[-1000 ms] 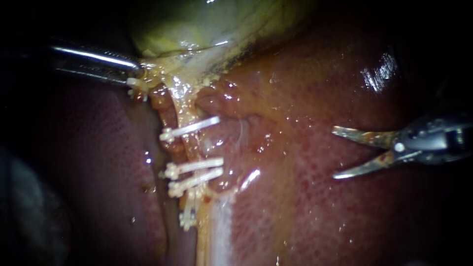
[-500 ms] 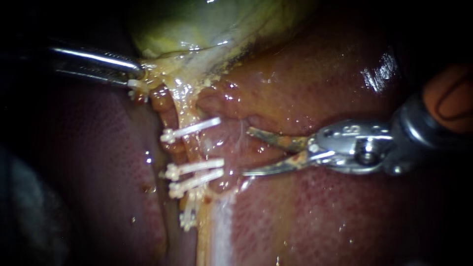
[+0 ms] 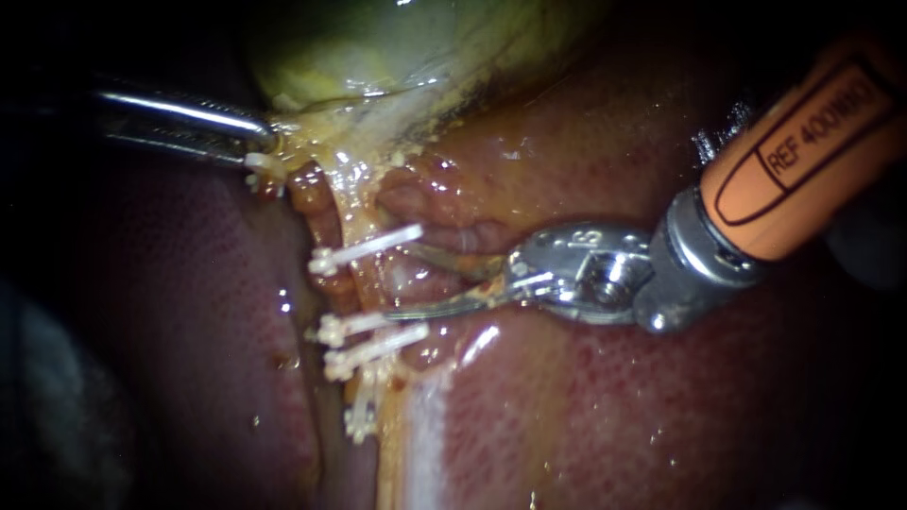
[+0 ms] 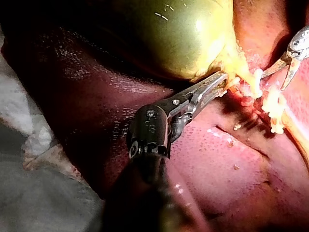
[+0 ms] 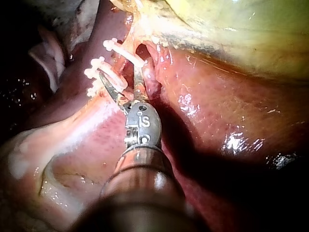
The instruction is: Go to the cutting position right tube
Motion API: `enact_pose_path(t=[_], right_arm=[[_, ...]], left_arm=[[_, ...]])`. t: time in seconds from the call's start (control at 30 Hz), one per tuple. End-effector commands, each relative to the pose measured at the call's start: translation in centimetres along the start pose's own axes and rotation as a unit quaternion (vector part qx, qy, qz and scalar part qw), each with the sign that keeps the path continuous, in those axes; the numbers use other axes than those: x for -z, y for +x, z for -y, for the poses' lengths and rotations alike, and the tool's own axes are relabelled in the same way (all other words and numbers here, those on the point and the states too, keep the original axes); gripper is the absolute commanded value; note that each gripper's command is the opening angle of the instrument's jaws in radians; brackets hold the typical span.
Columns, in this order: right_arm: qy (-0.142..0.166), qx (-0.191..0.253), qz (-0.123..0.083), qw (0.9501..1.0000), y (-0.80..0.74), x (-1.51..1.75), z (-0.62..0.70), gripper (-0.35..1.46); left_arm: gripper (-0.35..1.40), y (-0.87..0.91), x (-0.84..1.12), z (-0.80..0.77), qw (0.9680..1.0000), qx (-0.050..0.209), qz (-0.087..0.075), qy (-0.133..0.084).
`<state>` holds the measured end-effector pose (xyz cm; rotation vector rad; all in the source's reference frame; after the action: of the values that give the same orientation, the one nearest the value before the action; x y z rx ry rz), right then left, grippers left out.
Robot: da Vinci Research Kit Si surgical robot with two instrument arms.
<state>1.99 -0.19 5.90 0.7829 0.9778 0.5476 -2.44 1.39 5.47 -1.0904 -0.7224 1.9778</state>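
right instrument [image 3: 399,280] just slid in: jaws apart, straddling the right tube [image 3: 430,274] between the top clip [image 3: 364,247] and the lower 2 [image 3: 373,332], looks lined up to cut. left instrument [image 3: 265,151] has its jaws clamped on the gallbladder [image 3: 378,47] neck.

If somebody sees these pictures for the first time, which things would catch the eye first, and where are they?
First the right instrument, coming in from the right on an orange shaft, its blades open around the tube between the white clips. Next the green-yellow gallbladder above them, its lower end gripped by the left instrument. Glossy red liver lies all around.
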Motion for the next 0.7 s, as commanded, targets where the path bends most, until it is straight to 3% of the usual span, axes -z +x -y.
enact_pose_path(t=[0.03, 0.4, 0.7], right_arm=[[0.000, -0.002, 0.001, 1.0000, 0.00, -0.01, -0.01, 1.30], [0.019, -0.010, 0.007, 0.9997, -0.06, -0.17, -0.09, 1.30], [0.075, 0.008, -0.018, 0.9970, -0.01, -0.34, -0.06, 1.27]], left_arm=[[-0.35, 0.00, 0.00, 0.00, 1.0000, 0.000, 0.000, 0.000], [-0.35, 0.00, 0.00, 0.00, 1.0000, 0.000, 0.000, 0.000], [-0.35, 0.00, 0.00, -0.01, 1.0000, 0.000, 0.000, 0.000]])
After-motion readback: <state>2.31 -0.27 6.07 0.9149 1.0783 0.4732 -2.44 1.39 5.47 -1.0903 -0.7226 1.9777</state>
